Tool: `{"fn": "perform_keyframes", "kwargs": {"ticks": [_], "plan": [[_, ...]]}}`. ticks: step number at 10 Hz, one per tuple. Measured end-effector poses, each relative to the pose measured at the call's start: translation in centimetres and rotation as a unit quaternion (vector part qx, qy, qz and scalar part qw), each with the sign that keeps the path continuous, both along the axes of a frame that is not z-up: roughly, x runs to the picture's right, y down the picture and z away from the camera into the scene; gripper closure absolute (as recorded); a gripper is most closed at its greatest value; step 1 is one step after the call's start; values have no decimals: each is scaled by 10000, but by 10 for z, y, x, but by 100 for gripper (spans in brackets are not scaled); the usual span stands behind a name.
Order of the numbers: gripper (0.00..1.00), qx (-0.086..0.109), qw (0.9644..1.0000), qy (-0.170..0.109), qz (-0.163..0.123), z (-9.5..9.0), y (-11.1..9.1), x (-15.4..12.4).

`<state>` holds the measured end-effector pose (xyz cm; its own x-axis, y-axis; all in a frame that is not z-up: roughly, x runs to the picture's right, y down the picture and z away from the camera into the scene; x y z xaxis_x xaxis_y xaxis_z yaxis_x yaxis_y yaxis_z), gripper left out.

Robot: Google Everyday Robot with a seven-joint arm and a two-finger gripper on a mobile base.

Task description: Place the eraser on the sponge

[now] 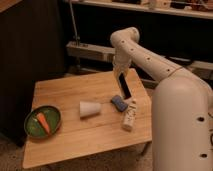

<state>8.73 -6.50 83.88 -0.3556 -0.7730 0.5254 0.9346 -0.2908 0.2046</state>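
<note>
The end effector is shut and empty, hanging as a tilted black bar. Its lower tip points down at the far edge of the sponge (118,103). The tip looks close, but from this angle I can't tell whether it touches.

The blue pad lies flat on the bench, with the white bottle (129,115) lying just beside it on the near right. The paper cup (90,108) is tipped on its side to the left. The green bowl (42,121) with the carrot (43,123) sits well away at the left corner.

By my reading, this is the approach to pick up the eraser. The bar is the gripper itself, so it wants opening and centring over the eraser. It should stay pointing down so that the fingers pass either side of the eraser. It should go down slowly, because the pad looks soft and could shift. The long end should stay clear of the bottle, and the grip should close only once the fingers are around the eraser.
</note>
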Motion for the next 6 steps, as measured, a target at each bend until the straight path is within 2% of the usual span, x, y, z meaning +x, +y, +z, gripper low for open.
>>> {"fn": "perform_keyframes", "kwargs": {"ticks": [6], "plan": [[100, -401, 9986, 54, -354, 29, 47, -12]]}}
